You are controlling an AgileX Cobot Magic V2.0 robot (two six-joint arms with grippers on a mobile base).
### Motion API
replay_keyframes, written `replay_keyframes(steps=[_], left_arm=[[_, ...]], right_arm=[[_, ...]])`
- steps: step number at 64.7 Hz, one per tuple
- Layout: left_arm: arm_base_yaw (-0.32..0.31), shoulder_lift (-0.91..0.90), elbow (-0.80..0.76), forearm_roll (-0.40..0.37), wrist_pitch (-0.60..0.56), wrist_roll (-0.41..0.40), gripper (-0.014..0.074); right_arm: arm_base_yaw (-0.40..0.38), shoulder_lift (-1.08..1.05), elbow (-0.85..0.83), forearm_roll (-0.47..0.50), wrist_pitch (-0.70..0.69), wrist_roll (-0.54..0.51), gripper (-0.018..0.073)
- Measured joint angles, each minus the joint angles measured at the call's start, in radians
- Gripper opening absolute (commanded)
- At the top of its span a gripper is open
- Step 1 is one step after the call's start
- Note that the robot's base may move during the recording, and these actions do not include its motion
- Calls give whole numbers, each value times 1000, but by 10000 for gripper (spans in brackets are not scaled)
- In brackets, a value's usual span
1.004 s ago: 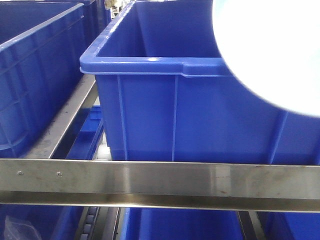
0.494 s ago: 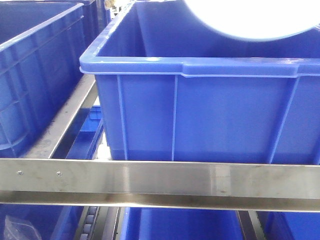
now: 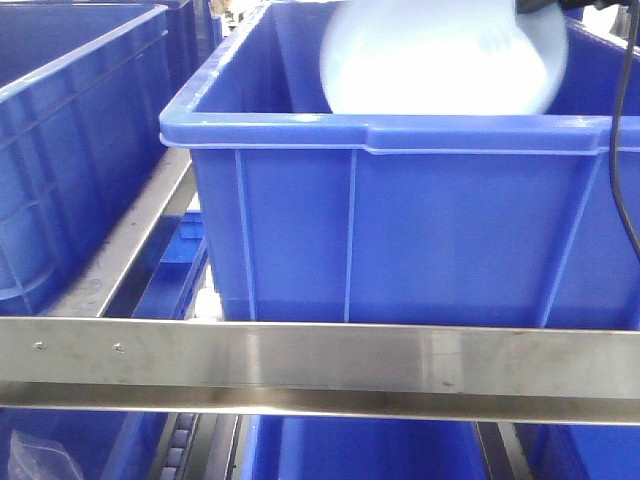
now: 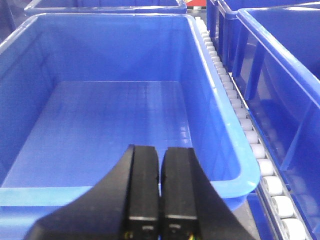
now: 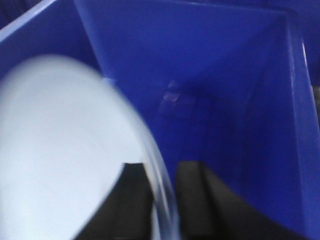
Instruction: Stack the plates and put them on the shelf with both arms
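The plates [image 3: 440,60] show as one blurred pale disc, tilted on edge, its lower part behind the near wall of the big blue crate [image 3: 400,230]. In the right wrist view the plates [image 5: 60,150] fill the left side, and my right gripper [image 5: 165,170] is shut on their rim above the crate's interior [image 5: 225,75]. I cannot tell one plate from two. My left gripper [image 4: 160,160] is shut on nothing, hovering over the near rim of an empty blue crate [image 4: 100,115]. The shelf front rail [image 3: 320,360] runs across the bottom of the front view.
Another blue crate [image 3: 70,150] stands at the left on the rack. A black cable [image 3: 622,130] hangs at the right edge. White rollers [image 4: 250,135] run between the crates in the left wrist view, with a further crate [image 4: 285,65] to their right.
The plates have swung from the upper right toward the left and come down into the crate's mouth. The cable of the right arm has come into view.
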Motion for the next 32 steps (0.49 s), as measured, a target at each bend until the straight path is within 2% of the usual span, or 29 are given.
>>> replay_keyframes(steps=[13, 18, 22, 32], left_arm=[[0, 0, 0, 0, 0, 0, 82], [0, 0, 0, 0, 0, 0, 82], [0, 0, 0, 0, 0, 0, 82], [0, 0, 0, 0, 0, 0, 82]], right_arm=[[0, -4, -7, 0, -7, 0, 454], [0, -10, -7, 0, 3, 0, 433], [0, -21, -7, 0, 17, 0, 386], [0, -84, 5, 0, 81, 0, 189]])
